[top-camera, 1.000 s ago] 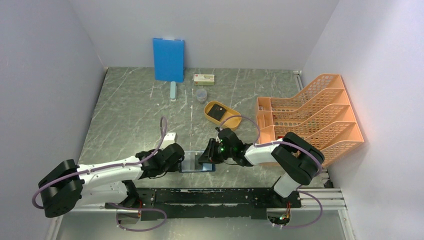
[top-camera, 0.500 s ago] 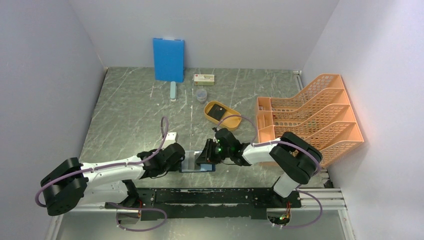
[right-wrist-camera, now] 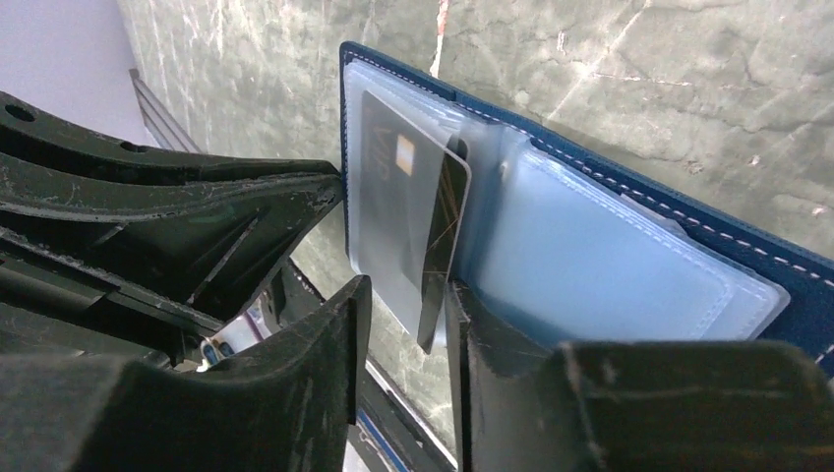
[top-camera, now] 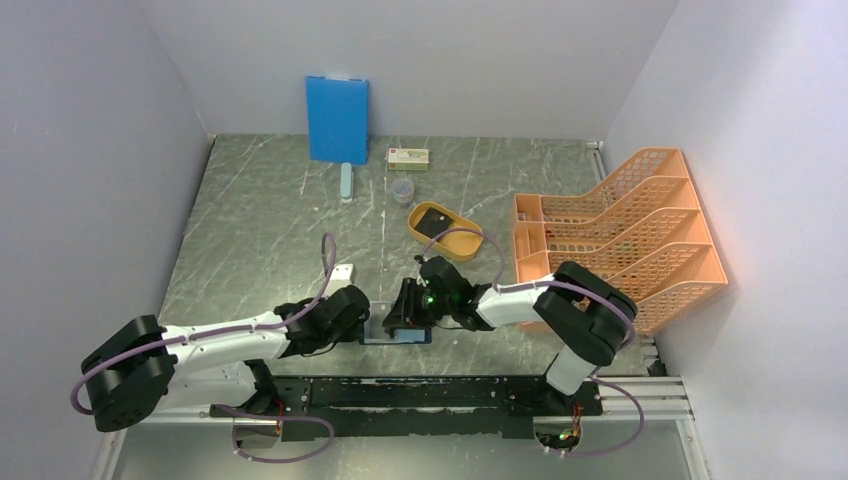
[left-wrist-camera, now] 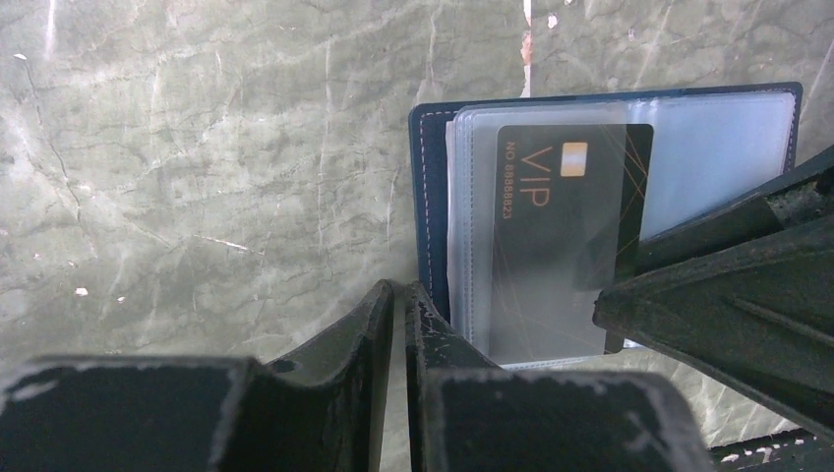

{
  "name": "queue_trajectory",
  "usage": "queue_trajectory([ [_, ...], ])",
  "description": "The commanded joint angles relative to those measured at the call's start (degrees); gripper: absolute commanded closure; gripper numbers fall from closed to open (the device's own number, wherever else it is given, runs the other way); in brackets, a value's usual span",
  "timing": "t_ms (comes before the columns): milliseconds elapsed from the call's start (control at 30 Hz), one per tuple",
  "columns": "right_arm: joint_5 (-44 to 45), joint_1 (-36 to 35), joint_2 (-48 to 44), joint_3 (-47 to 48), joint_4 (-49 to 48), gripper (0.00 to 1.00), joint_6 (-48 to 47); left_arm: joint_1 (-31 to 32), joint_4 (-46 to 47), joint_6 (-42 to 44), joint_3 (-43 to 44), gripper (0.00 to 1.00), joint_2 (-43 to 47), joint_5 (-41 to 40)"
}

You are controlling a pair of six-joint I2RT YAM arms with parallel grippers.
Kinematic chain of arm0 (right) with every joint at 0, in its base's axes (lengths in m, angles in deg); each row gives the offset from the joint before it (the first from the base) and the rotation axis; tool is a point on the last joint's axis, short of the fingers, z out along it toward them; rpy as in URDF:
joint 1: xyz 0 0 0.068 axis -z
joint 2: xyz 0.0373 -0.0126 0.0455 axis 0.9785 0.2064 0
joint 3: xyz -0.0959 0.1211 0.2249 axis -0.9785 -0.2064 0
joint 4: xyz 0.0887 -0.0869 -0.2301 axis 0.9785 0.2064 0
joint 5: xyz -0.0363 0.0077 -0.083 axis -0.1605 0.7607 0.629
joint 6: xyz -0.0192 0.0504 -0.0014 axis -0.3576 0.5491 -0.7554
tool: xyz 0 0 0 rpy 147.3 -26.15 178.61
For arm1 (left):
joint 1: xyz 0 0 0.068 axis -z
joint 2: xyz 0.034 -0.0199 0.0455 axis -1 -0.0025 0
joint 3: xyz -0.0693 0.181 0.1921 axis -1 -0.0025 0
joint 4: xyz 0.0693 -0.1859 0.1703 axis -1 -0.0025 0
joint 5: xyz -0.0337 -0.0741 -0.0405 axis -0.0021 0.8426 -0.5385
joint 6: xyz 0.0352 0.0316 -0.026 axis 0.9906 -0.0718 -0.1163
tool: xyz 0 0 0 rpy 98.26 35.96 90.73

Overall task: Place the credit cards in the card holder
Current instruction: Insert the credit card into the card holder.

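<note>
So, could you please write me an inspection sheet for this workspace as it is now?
Surface: grey marbled table with small pale specks.
Job's things: card holder lies open near the arms; black VIP card sits partly inside a clear sleeve.
Clutter: blue board, small box, cup, yellow-orange tray, orange file rack, white block.
Grippers: left gripper jaws nearly closed at the card holder's edge; right gripper jaws apart around the card's end.
Cables: purple cables loop above both arms.
Surroundings: plain walls on three sides.
</note>
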Motion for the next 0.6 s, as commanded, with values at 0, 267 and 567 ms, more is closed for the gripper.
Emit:
queue_trajectory([
  [0,3.54,-0.6,-2.5,0.95,3.88,0.6,-1.61,-0.28,-0.17,0.35,-1.3,0.84,0.13,1.23],
  [267,6.11,-0.61,-4.62,2.1,7.9,0.56,-2.9,-0.29,0.04,0.55,-1.5,0.84,0.64,1.23],
  [567,4.92,-1.53,-0.72,4.9,7.98,0.56,-3.41,-0.29,1.3,1.14,-0.83,0.84,-0.48,1.93],
])
